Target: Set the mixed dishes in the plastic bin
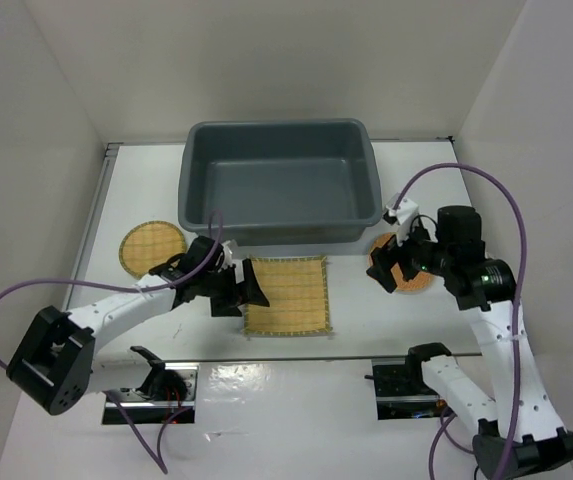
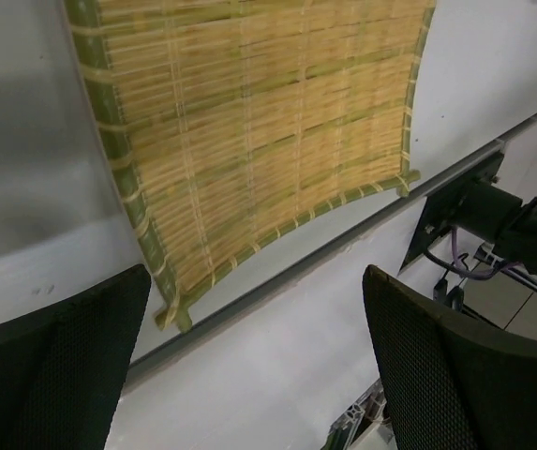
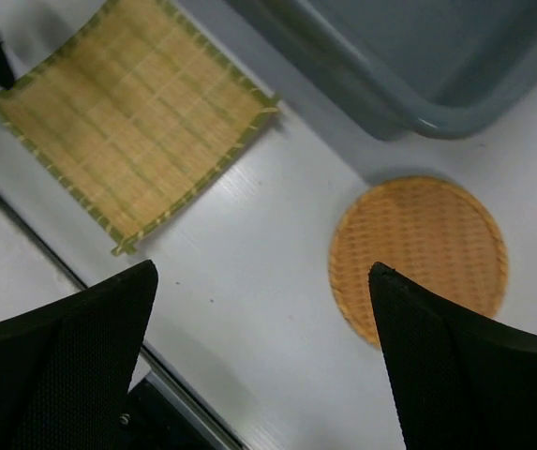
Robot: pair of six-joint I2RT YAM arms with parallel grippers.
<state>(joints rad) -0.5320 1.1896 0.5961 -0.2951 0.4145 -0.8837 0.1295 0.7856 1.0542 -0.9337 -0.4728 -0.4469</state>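
Left fingers [image 2: 52, 366] stood spread wide, holding nothing, low beside the left edge of the square yellow mat [image 1: 286, 295]. Mat lay flat on the bench [image 1: 351, 300], just in front of the grey plastic bin [image 1: 278, 195]. Right fingers [image 3: 455, 375] were likewise wide apart and empty, hanging over the right-hand woven disc [image 3: 418, 253], which lay near the bin's front right corner. The second disc [image 1: 151, 247] lay on the bench left of the bin, apart from both arms.

No readable text, labels or numbers; views perhaps too coarse
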